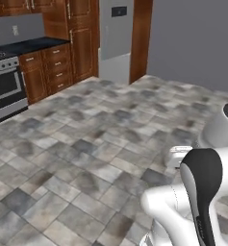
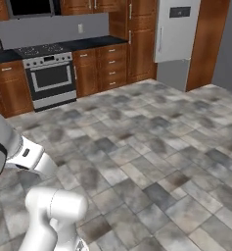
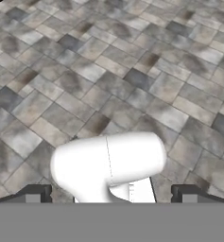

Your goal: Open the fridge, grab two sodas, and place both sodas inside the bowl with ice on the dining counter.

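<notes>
Your pincer: fingertips set wide apart, nothing between them, pointed down at the grey tiled floor. Your fridge: door closed, at one o'clock in the right base view, well apart from the arm. Stove: eleven o'clock, between wooden cabinets.

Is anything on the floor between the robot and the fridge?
Nothing visible: bare tiled floor runs up to the closed fridge. The wooden cabinets and stove stand off to its left, out of the way.
</notes>
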### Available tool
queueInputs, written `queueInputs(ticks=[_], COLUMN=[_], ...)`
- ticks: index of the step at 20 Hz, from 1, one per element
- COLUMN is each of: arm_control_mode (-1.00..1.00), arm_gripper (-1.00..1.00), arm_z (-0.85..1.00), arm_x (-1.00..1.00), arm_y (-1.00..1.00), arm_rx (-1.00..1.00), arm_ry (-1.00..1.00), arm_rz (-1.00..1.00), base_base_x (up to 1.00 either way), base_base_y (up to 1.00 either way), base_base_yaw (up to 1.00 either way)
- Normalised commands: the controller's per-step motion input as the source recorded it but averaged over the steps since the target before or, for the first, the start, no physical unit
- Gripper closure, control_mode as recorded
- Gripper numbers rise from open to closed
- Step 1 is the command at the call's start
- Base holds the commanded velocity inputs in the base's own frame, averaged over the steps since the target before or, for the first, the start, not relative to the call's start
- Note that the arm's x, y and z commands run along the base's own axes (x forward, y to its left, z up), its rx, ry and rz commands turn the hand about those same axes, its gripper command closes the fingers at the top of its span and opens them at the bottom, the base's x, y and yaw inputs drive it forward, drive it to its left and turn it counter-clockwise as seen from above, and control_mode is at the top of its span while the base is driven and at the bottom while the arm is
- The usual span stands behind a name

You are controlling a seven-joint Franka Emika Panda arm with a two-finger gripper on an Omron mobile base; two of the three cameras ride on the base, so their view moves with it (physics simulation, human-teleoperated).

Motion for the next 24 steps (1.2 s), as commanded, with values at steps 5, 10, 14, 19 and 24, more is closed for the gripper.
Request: queueInputs(ticks=[5,10,14,19,24], arm_control_mode=[1.00,1.00,1.00,1.00,1.00], arm_gripper=[-1.00,-1.00,-1.00,-1.00,-1.00], arm_z=[0.00,0.00,0.00,0.00,0.00], arm_x=[0.00,0.00,0.00,0.00,0.00], arm_y=[0.00,0.00,0.00,0.00,0.00], arm_rx=[0.00,0.00,0.00,0.00,0.00], arm_ry=[0.00,0.00,0.00,0.00,0.00], arm_rz=[0.00,0.00,0.00,0.00,0.00], base_base_x=[1.00,1.00,1.00,1.00,1.00], base_base_y=[0.11,0.21,0.31,0.40,0.50], base_base_yaw=[0.02,0.00,0.00,0.00,-0.02])
